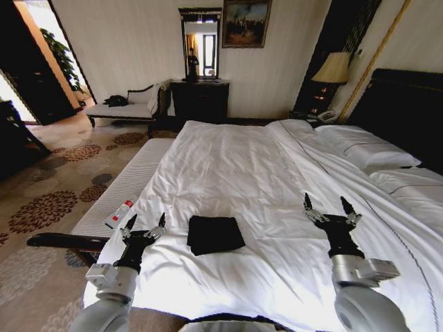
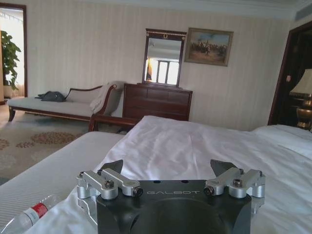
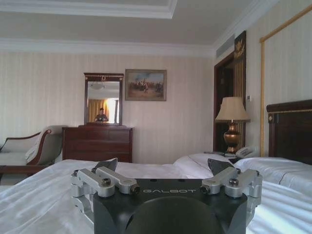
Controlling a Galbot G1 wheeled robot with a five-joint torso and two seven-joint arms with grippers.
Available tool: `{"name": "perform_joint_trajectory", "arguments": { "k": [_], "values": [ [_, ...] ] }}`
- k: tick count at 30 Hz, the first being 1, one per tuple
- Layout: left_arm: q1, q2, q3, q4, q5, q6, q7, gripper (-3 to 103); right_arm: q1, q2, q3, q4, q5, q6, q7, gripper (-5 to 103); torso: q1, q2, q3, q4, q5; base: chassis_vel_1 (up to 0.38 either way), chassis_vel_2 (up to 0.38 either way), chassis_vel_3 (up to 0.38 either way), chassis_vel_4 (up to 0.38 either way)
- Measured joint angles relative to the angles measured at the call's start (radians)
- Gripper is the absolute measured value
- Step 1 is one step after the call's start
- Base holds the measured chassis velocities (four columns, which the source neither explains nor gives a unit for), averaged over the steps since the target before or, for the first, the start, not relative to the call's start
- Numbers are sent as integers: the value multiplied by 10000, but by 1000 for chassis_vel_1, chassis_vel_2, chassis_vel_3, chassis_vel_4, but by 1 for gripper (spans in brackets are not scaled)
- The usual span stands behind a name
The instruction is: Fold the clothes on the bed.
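The left gripper (image 1: 146, 224) hovers released over the near left edge of the bed (image 1: 235, 159), the clothes (image 1: 214, 234) lie folded into a black square between both arms, and the right gripper (image 1: 331, 205) hovers released, clear of it

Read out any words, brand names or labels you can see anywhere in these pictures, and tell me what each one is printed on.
"GALBOT": engraved on the black body of the left gripper, in the left wrist view.
"GALBOT": engraved on the black body of the right gripper, in the right wrist view.
Clear plastic bottle with a red and white label: the print is too small to read.
Folded black T-shirt on the white-duvet bed: no lettering shows.
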Motion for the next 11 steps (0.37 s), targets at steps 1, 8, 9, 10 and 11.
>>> {"name": "perform_joint_trajectory", "arguments": {
  "k": [1,8,9,10,11],
  "values": [
    [4,1,-7,0,-12,15,4,100,-10,-6,8,11,35,-48,-24,100,0,0,0,0,0,0,0,0,0],
    [-7,6,-18,9,-34,36,6,100,17,-12,-8,-17,63,-69,-47,100,2,-2,1,0,1,0,0,0,0],
    [-10,6,-19,12,-36,37,6,100,22,-12,-13,-26,64,-69,-49,100,2,-2,1,0,1,0,0,0,0],
    [-15,6,-20,16,-38,39,6,100,29,-13,-20,-38,64,-68,-50,100,2,-2,1,0,1,0,0,0,0],
    [-17,6,-21,18,-40,39,6,100,33,-14,-26,-44,64,-66,-51,100,1,-1,1,0,2,0,0,0,0]
  ]
}}
